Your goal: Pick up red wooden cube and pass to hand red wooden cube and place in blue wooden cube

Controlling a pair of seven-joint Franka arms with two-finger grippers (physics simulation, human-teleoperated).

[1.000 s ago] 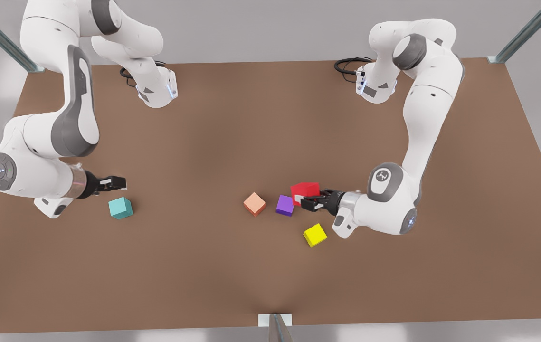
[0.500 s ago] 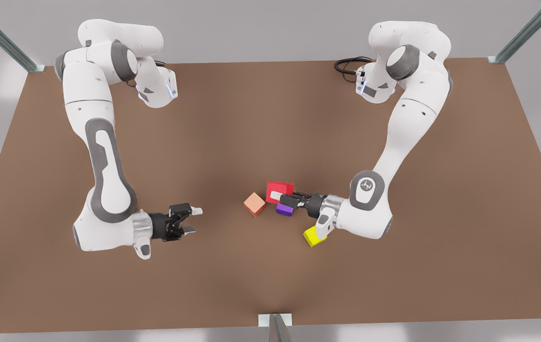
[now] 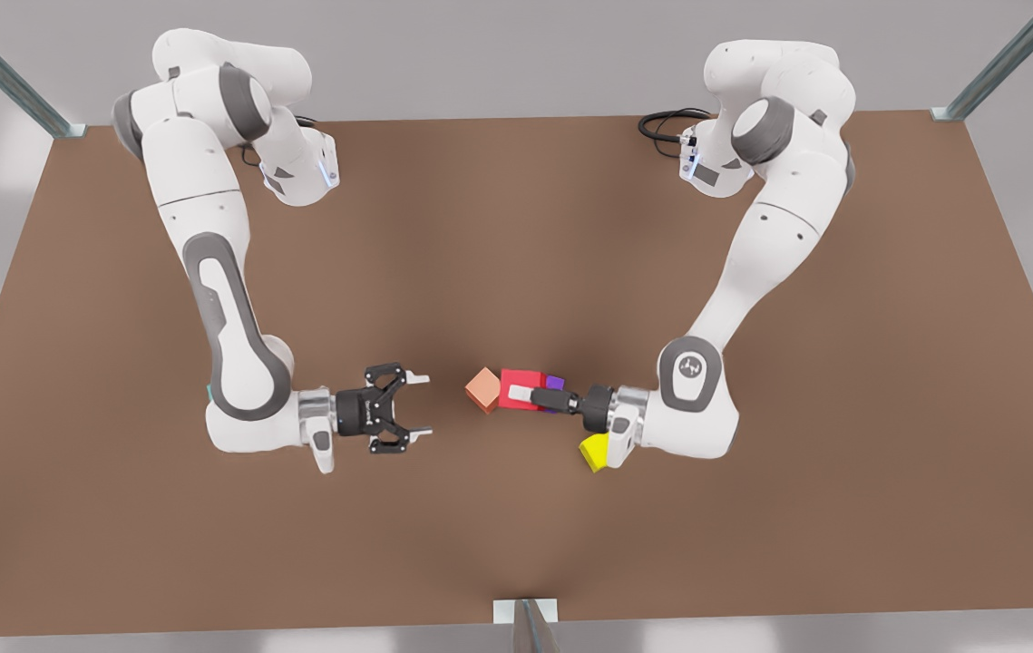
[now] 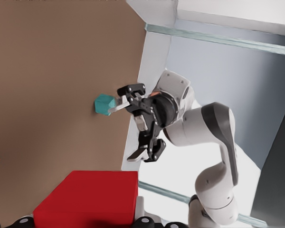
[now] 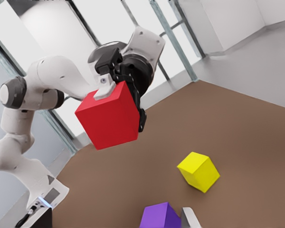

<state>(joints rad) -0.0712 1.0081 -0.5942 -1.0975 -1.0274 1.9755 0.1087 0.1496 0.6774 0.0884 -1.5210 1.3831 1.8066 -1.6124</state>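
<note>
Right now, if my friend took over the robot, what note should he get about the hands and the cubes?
Left gripper: shut on the red wooden cube, held off the table on the front view's right.
Right gripper: open and empty, facing the cube across a gap.
Blue wooden cube: on the table near the right arm.
Done: the pickup.
Left: pass the red cube to the right gripper, then place it at the blue cube.
</note>
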